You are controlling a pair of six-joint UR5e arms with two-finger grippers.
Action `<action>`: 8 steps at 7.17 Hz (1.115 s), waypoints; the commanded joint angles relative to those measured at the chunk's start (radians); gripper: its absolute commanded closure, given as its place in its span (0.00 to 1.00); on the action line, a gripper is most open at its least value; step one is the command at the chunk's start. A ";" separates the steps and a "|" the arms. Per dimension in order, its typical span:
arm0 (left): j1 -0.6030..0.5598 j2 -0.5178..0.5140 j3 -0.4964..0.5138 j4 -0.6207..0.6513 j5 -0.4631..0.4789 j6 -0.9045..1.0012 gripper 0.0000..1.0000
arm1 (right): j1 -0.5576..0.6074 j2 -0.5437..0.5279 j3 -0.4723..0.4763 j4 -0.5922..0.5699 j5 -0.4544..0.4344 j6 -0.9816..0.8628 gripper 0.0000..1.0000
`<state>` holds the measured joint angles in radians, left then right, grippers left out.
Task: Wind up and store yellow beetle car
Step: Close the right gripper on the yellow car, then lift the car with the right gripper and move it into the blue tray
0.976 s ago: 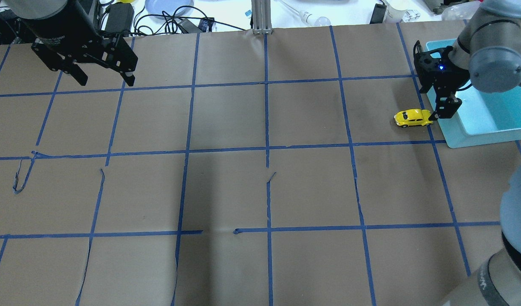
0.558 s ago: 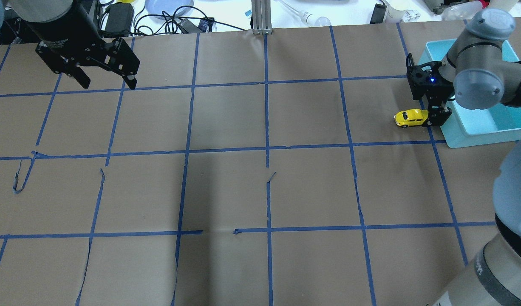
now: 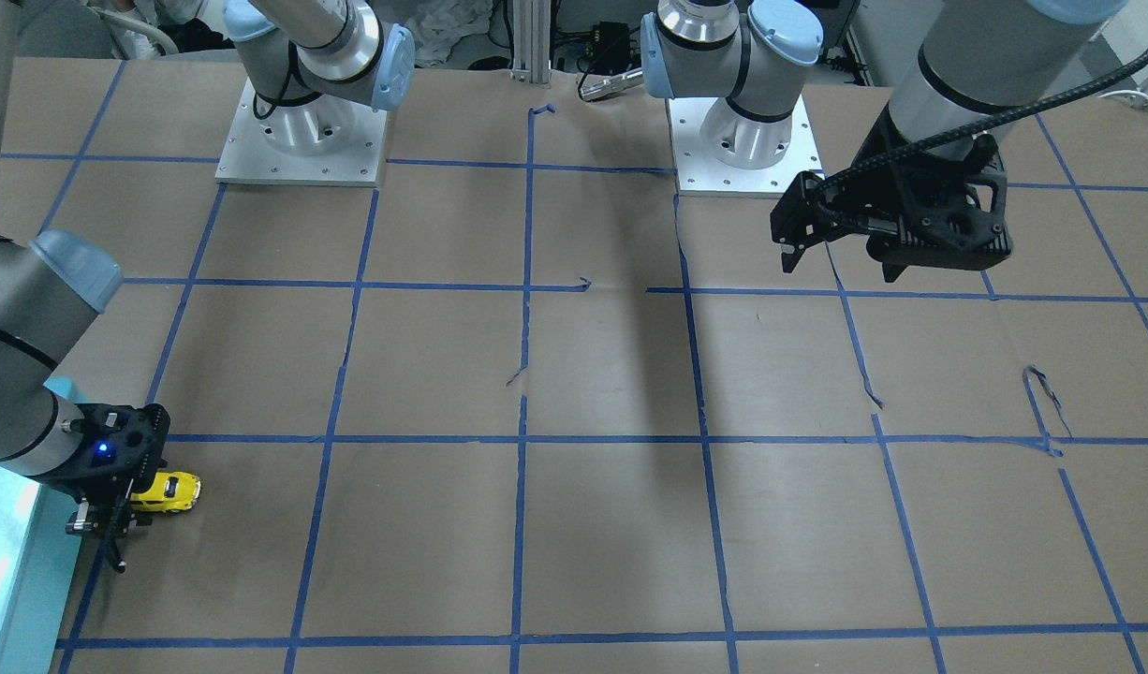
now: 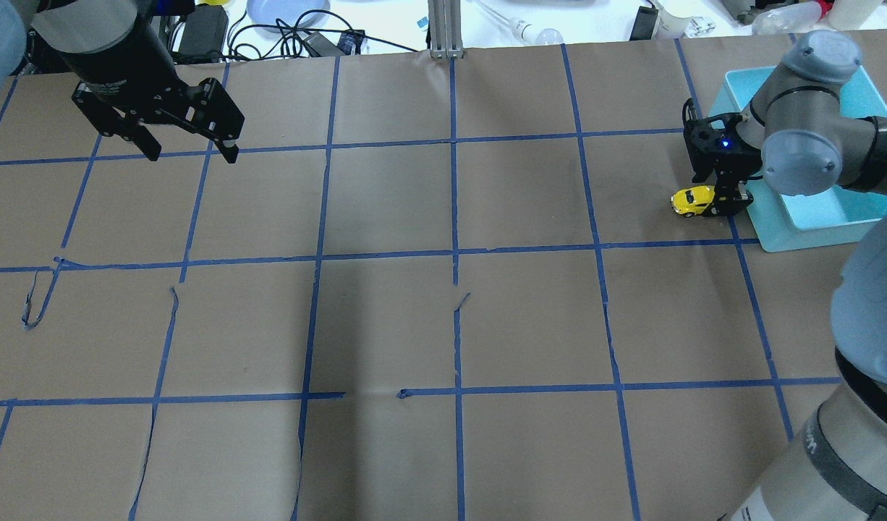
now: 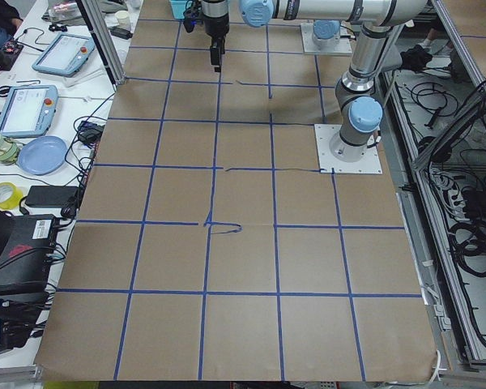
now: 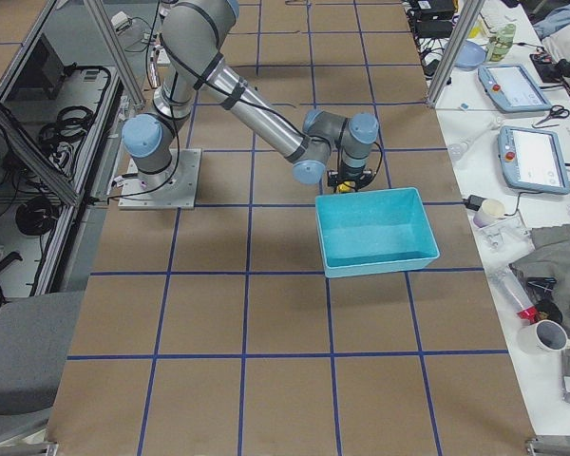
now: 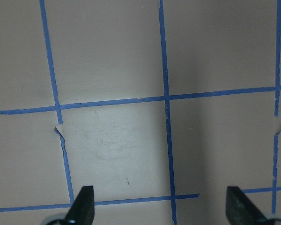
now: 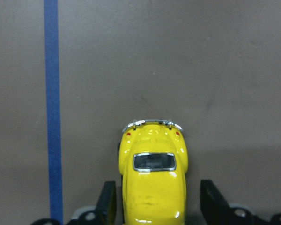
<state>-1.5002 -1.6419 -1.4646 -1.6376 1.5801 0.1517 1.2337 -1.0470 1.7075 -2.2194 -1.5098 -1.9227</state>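
Right wrist-mounted view: right gripper (image 8: pixel 158 188) straddled yellow beetle car (image 8: pixel 153 140), fingers apart; left gripper (image 7: pixel 160 192) hung spread wide, far left.

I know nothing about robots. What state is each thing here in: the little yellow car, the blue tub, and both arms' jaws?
yellow beetle car: upright on its wheels on the table, between the right jaws.
right gripper: open, jaws either side of the car, gap visible on one side.
left gripper: open, empty, above the table.
blue tub: upright, nothing visible inside.
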 commanded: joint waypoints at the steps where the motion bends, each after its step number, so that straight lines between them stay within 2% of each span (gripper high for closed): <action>1: -0.002 0.001 -0.008 0.011 0.000 0.000 0.00 | 0.001 -0.005 0.008 0.007 -0.010 0.004 0.79; 3: -0.002 0.002 -0.010 0.016 0.000 0.000 0.00 | 0.019 -0.051 -0.005 0.030 -0.004 0.095 0.83; 5: -0.002 0.001 -0.008 0.016 0.000 0.000 0.00 | 0.056 -0.164 -0.081 0.230 0.006 0.177 0.83; 6: -0.002 0.001 -0.008 0.018 0.001 -0.001 0.00 | 0.053 -0.166 -0.171 0.323 -0.010 0.154 0.83; 7: -0.002 0.005 -0.010 0.016 0.001 -0.001 0.00 | 0.037 -0.151 -0.246 0.361 -0.063 0.105 0.82; 8: -0.002 0.002 -0.008 0.018 0.001 -0.001 0.00 | -0.009 -0.131 -0.273 0.359 -0.137 0.062 0.78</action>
<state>-1.5018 -1.6391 -1.4731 -1.6208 1.5814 0.1505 1.2649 -1.1956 1.4917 -1.8870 -1.5720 -1.8107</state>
